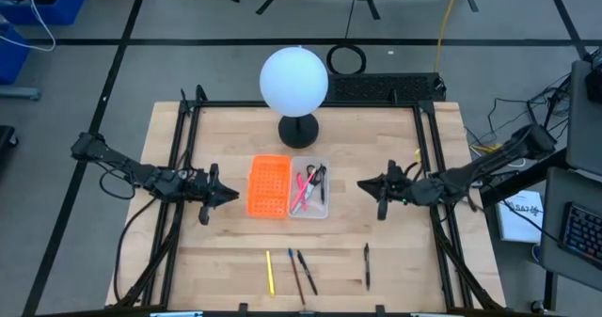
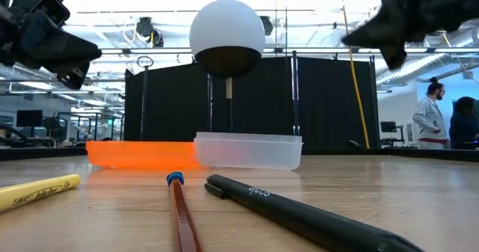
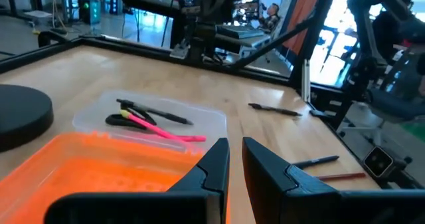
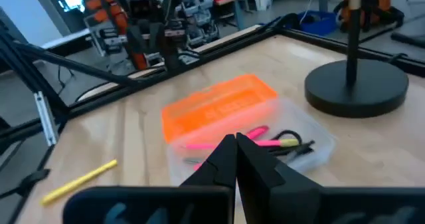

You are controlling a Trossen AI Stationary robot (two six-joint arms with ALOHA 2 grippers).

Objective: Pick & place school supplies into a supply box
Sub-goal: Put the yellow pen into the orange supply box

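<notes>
Four loose supplies lie at the table's near edge: a yellow pen (image 1: 270, 272), a blue-capped pencil (image 1: 294, 274), a dark pen (image 1: 308, 272) and, well apart, a black pen (image 1: 366, 265). Farther back, the clear supply box (image 1: 309, 188) holds pink pens (image 1: 302, 193) and black-handled scissors (image 1: 314, 174), touching the orange tray (image 1: 268, 185). The left gripper (image 1: 229, 197) hovers beside the tray, fingers narrowly parted; the right gripper (image 1: 364, 185), empty, is closed. Behind stands a globe lamp (image 1: 294, 80).
</notes>
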